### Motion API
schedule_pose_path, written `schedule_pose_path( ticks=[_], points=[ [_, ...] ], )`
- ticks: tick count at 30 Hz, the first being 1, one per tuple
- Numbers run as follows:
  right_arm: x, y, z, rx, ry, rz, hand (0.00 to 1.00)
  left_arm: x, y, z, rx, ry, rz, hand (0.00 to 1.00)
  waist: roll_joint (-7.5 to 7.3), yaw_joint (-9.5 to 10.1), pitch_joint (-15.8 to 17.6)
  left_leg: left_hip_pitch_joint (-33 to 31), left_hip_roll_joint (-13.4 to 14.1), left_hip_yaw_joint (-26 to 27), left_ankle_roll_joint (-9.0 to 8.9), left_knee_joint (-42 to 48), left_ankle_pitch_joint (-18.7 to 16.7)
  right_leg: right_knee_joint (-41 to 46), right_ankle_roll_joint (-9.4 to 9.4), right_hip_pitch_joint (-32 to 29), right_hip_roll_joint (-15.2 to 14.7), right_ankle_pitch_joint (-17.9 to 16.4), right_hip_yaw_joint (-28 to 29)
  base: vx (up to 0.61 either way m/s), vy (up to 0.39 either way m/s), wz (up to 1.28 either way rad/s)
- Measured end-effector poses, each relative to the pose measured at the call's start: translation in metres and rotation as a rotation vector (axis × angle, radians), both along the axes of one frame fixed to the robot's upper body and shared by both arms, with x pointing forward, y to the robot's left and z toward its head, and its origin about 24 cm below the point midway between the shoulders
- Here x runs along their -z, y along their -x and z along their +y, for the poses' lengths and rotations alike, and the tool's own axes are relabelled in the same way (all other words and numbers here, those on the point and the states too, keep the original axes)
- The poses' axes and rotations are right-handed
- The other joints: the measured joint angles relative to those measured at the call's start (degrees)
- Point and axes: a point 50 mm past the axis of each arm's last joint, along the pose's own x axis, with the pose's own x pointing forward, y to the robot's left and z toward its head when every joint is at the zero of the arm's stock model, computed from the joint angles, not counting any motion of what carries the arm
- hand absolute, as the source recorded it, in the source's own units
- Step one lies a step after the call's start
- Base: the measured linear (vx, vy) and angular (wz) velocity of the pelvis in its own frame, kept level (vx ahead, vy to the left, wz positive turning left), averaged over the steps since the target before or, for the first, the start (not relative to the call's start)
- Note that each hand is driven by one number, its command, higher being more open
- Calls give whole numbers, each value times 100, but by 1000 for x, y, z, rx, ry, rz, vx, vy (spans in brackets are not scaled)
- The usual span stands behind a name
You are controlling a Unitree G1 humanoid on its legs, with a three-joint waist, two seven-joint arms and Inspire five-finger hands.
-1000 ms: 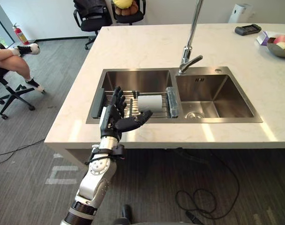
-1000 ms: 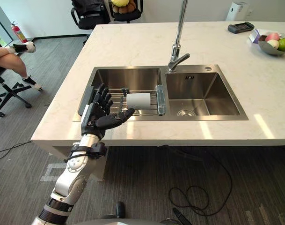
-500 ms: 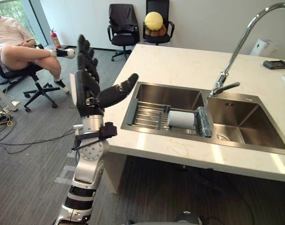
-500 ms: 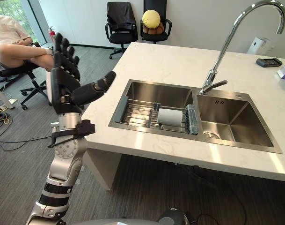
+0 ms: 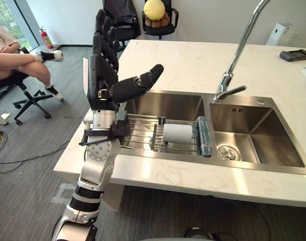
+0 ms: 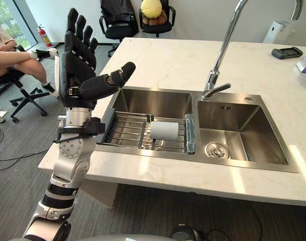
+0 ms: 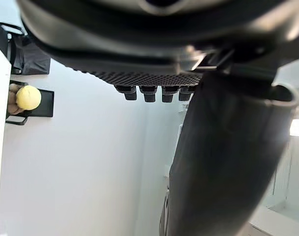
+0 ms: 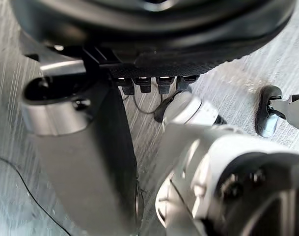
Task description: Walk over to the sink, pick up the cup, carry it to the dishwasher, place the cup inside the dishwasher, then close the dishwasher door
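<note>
Down at 4 o'clock from my left hand, the nearer one, its fingers released and empty, I see the cup on its side on the sink rack, axis 9-to-3.

Honestly, nothing was legible anywhere. The fire extinguisher off by the window was way too small to read anything off, and the same went for the dark device lying on the counter.
</note>
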Motion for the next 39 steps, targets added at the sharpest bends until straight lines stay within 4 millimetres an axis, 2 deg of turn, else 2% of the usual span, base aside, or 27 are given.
schedule_pose_path(
  ticks=[1,5,7,8,12,14,16,19,22,26,35,39],
  points=[
    [0,0,2,-18,-7,4,100,4,-1,-2,10,-5,28,100,3,15,-2,15,0,73,-9,0,-6,-20,1,14,11,8,30,57,24,-17],
    [2,-3,9,-43,-36,17,100,42,-12,-6,31,-84,222,100,38,-37,-32,97,26,384,-50,4,-37,-379,11,181,140,181,125,3,17,-15],
    [2,-4,8,-58,-32,18,100,56,-15,-5,-20,-245,253,100,38,-47,-32,109,24,450,-48,5,-45,-399,8,173,150,205,172,-42,8,-15],
    [1,-5,8,-60,-31,14,100,68,-17,-4,-67,-435,261,100,49,-88,-38,128,21,474,-42,7,-56,-385,8,174,149,205,194,-46,-1,-6],
    [0,-5,6,-63,-33,9,100,87,-24,1,-39,-765,283,100,113,-141,-62,133,15,492,-23,9,-70,-342,9,160,139,203,219,-55,-4,-2],
    [-1,-2,3,-53,-35,11,100,88,-27,2,-13,-823,283,100,175,-145,-80,129,12,491,-15,9,-80,-326,11,152,129,199,224,0,0,0],
    [-3,1,-4,-56,-24,11,100,74,-33,4,0,-870,230,100,310,-180,-90,87,3,481,-11,-14,-95,-243,26,82,83,166,229,0,0,0],
    [-4,0,-9,-79,-18,-7,100,61,-36,5,8,-898,164,100,389,-267,-134,74,-1,467,5,-17,-84,-151,19,40,60,116,224,-2,-4,2],
    [-4,-1,-9,-84,-14,-17,100,54,-37,-1,38,-944,102,100,406,-286,-146,66,-19,492,5,-6,-83,-40,-1,-38,48,65,273,29,4,-4],
    [-5,-4,-9,-101,-3,-29,100,58,-33,-8,101,-1052,54,100,409,-377,-146,75,-30,511,3,6,-84,77,4,-104,28,3,369,9,3,-2],
    [-6,-6,-14,-109,7,-46,100,67,-32,-16,267,-1241,69,100,421,-431,-135,90,-82,479,-7,-22,-97,366,22,-199,-95,-162,394,-5,2,1],
    [-6,-8,-15,-100,0,-54,100,65,-40,-16,271,-1292,88,100,420,-434,-135,90,-84,474,7,-24,-85,422,14,-221,-101,-182,397,0,0,0]
  ],
)
